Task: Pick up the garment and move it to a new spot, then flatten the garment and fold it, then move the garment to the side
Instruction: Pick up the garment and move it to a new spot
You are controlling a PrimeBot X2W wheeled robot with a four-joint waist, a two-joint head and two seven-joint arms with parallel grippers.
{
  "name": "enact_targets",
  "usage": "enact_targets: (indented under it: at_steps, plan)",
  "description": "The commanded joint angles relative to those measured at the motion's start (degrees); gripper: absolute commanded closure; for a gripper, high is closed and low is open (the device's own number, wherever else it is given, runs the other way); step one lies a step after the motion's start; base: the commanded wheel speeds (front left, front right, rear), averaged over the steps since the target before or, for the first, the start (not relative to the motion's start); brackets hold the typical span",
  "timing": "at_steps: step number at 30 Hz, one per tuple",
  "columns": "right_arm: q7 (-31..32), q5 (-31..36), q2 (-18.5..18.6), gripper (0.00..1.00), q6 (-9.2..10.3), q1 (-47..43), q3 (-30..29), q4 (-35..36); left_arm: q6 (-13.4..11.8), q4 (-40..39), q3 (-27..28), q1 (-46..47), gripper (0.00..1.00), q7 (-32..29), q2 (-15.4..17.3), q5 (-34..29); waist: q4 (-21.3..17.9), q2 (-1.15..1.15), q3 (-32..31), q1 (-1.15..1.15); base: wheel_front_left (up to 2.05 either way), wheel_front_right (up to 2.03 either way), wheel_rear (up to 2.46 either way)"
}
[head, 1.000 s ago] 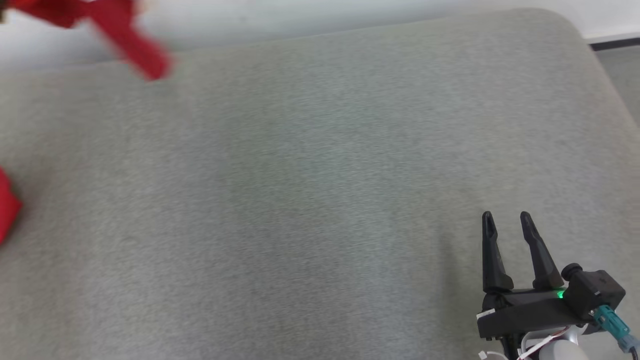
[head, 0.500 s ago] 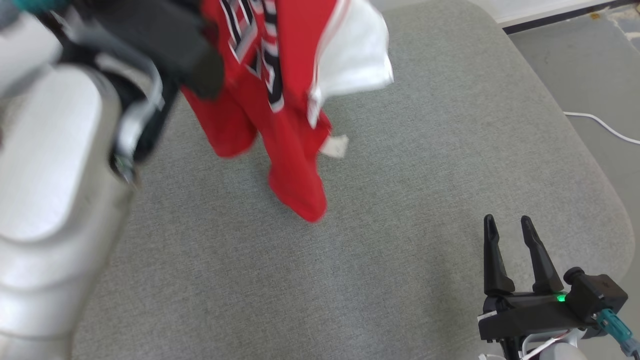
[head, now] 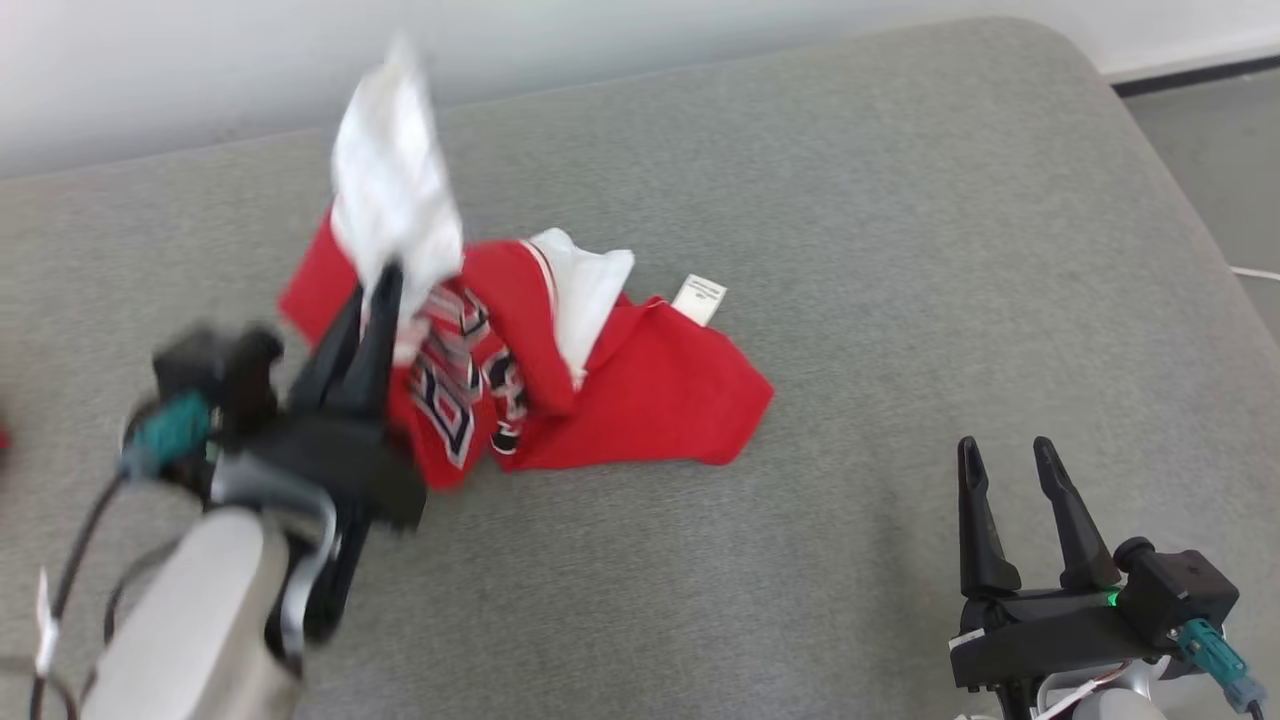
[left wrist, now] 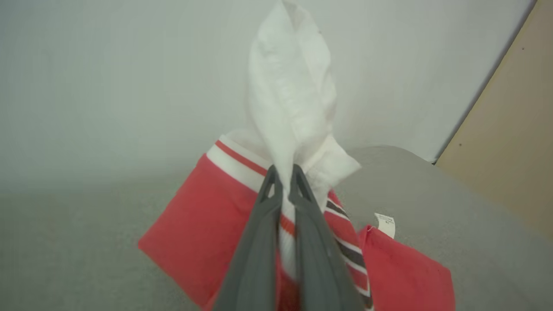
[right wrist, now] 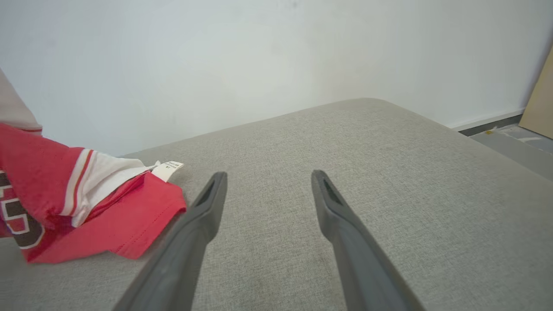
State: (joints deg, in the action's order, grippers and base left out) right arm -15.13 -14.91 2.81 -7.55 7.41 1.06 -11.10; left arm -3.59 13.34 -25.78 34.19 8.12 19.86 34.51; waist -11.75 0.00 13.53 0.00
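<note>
Head view: the garment [head: 650,390], a red jersey with white sleeves and black-and-white lettering, lies crumpled centre-left on the grey cushion [head: 900,250]. Most of it rests on the fabric, with one white sleeve [head: 390,190] lifted above the heap. The left gripper [head: 380,285] is pinched tight on that sleeve. Left wrist view confirms it: both fingers are nearly together, white cloth is squeezed between them and sticks up past the tips, and the red body hangs below and spreads onto the cushion. The right gripper [head: 1005,450] sits low right, jaws spread wide with nothing in them, well apart from the garment. In right wrist view the nearest red hem is off to its left and untouched. A care label [head: 700,298] pokes out at the far edge of the heap. Progress, my read: pickup is done. With the body resting mid-cushion, the relocate step looks near its end but not closed out, since the sleeve is not released. Flattening is not started: the body is bunched, one side is folded over the lettering, and the hem is uneven. Fold and move to the side are not started either. So this is the tail end of the first of three stages. Left to do: release or pull the sleeve out, bring the right gripper in on the opposite side, spread flat, fold, shift aside. Head view is blurred around the left arm, so the exact sleeve lay is uncertain.
</note>
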Motion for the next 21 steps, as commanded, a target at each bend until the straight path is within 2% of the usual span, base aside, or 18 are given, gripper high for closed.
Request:
enact_targets:
  at_steps: [1, 9, 10, 11, 16, 21]
  plan:
    - [-0.02, 0.54, 0.13, 0.0, 0.12, 0.25, -0.02, -0.32, -0.15, 0.33, 0.34, -2.58, 1.0, 1.05, 0.2, 0.51, 1.87, 0.0, -0.87, 0.0, 0.0, 0.0, 0.0]
    - [0.37, 1.53, 0.12, 0.0, 0.12, -0.53, 0.63, -1.61, -1.16, 4.28, 0.66, -15.19, 1.0, 5.26, 0.32, 1.93, 4.8, 0.0, -2.92, 0.0, 0.0, 0.0, 0.0]
    - [0.54, 1.75, 0.11, 0.0, 0.12, -0.68, 0.7, -1.64, -1.08, 4.51, 0.6, -15.96, 0.53, 5.68, 0.13, 1.71, 5.13, 0.0, -3.2, 0.0, 0.0, 0.0, 0.0]
    - [0.75, 1.89, 0.11, 0.0, 0.12, -0.79, 0.85, -1.64, -0.69, 4.38, 0.69, -16.39, 0.0, 6.02, -0.16, 1.5, 5.48, 0.0, -3.48, 0.0, 0.0, 0.0, 0.0]
    - [1.35, 2.16, 0.12, 0.0, 0.12, -1.26, 1.3, -1.26, -0.8, 2.88, 3.26, -17.72, 0.0, 7.06, -0.54, -1.29, 6.81, 0.0, -4.92, 0.0, 0.0, 0.0, 0.0]
    - [2.11, 2.9, 0.12, 0.0, 0.12, -2.01, 0.92, -0.54, -0.8, -1.68, 8.51, -19.54, 0.0, 7.02, -0.98, -6.15, 8.19, 0.0, -6.49, 0.0, 0.0, 0.0, 0.0]
